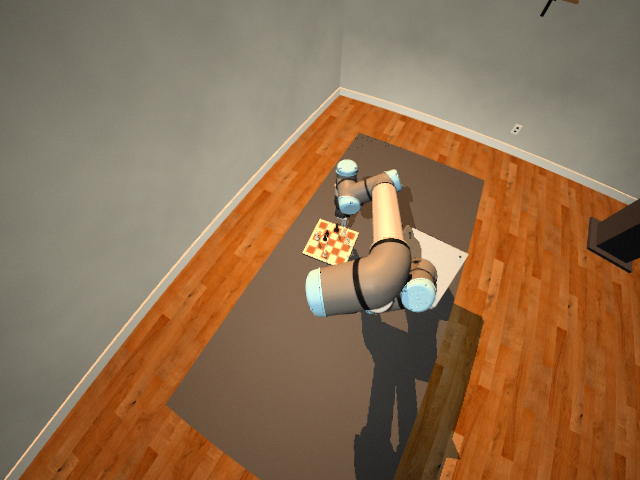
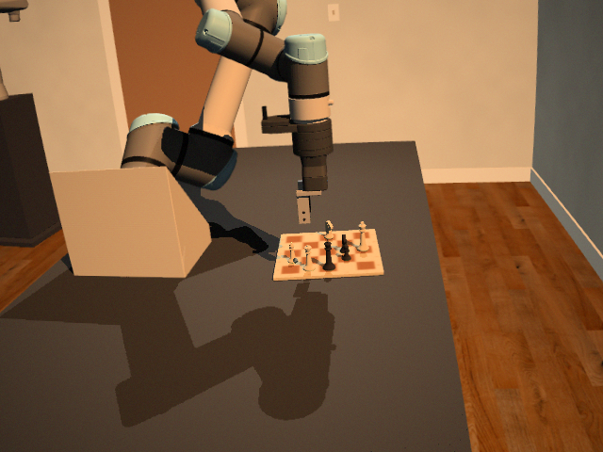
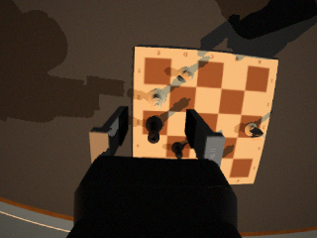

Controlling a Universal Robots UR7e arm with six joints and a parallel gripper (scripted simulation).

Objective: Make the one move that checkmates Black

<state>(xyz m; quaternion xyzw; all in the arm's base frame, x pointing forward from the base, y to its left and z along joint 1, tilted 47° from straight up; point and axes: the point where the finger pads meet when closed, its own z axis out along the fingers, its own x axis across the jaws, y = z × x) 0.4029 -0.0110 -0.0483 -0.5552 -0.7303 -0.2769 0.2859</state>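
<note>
A small orange-and-cream chessboard (image 1: pixel 312 250) (image 2: pixel 370 266) (image 3: pixel 258 74) lies on the dark table. On it stand two black pieces: a tall one (image 2: pixel 329 254) (image 3: pixel 154 123) and a shorter one (image 2: pixel 345 247) (image 3: pixel 177 149). Several white pieces stand around them, among them one (image 2: pixel 306 257) (image 3: pixel 157 97) near the tall black piece and one (image 2: pixel 362 236) (image 3: pixel 252 130) at the far side. All look upright. My gripper (image 1: pixel 340 220) (image 2: pixel 303 212) (image 3: pixel 157 119) is open and empty. It hangs above the board's edge, clear of the piece tops.
A tan box (image 2: pixel 122 223) holds the arm's base, left of the board; from above it shows as a white plate (image 1: pixel 442 256). A wooden bench (image 1: pixel 444 382) stands beside the table (image 2: pixel 340 369). A dark cabinet (image 1: pixel 615 235) (image 2: pixel 19 169) stands off the table.
</note>
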